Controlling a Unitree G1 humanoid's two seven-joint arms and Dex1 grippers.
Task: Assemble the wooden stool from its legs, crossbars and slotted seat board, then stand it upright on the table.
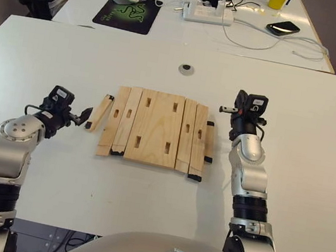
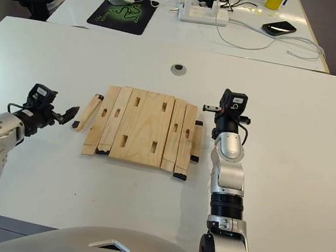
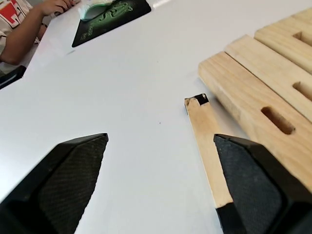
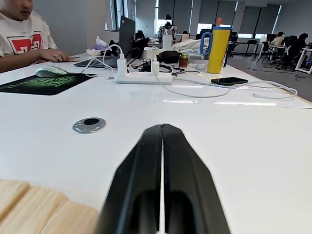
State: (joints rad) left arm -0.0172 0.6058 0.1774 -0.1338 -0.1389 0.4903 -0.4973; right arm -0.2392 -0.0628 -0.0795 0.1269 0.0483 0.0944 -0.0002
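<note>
Head view: slotted seat board point(image 1: 155, 127) flat on bench point(image 1: 303, 160), slats point(image 1: 185, 135) touching both its sides, 1 loose stick point(image 1: 100, 112) just left of it. Left wrist: left claw point(image 3: 161, 139) released, stick beside 1 finger, left of board. Right wrist: right claw point(image 4: 162, 129) clenched, empty, right of board.

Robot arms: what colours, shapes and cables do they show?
Left arm and right arm: rounded silver shells, black joint rings. Left end effector and right end effector: black wedge fingers, textured pads on the left. A black cable leaves the left wrist.

silver arm shells | black wrists | left hand point(image 3: 161, 139) black, textured pads point(image 3: 73, 180)
</note>
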